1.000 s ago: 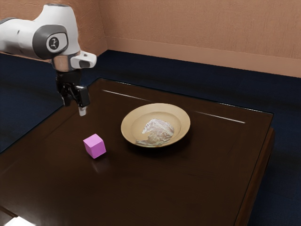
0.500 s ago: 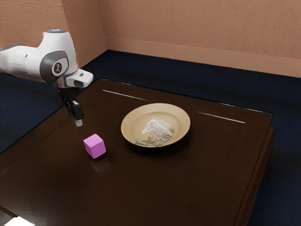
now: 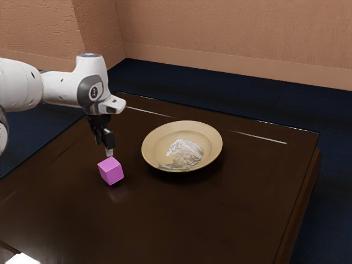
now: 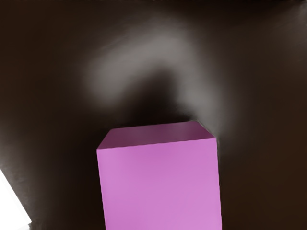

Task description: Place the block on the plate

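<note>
Block (image 3: pixel 111 171) unmoved — the hand (image 3: pixel 108 150) has come down close above it — parted or closed, I cannot tell.

It looks like a room in a home: textured tan wall (image 3: pixel 231 33), dark-blue floor (image 3: pixel 220 89), glossy brown table (image 3: pixel 192 220).

In the exterior view, looks slantwise down from beside the arm (image 3: pixel 60 88), well back, across the tabletop (image 3: pixel 220 214) toward the wall (image 3: pixel 231 33). In the wrist view, faces steeply down from the arm's end, close above the pink cube (image 4: pixel 160 187); shares cube and nearby tabletop with the former.
</note>
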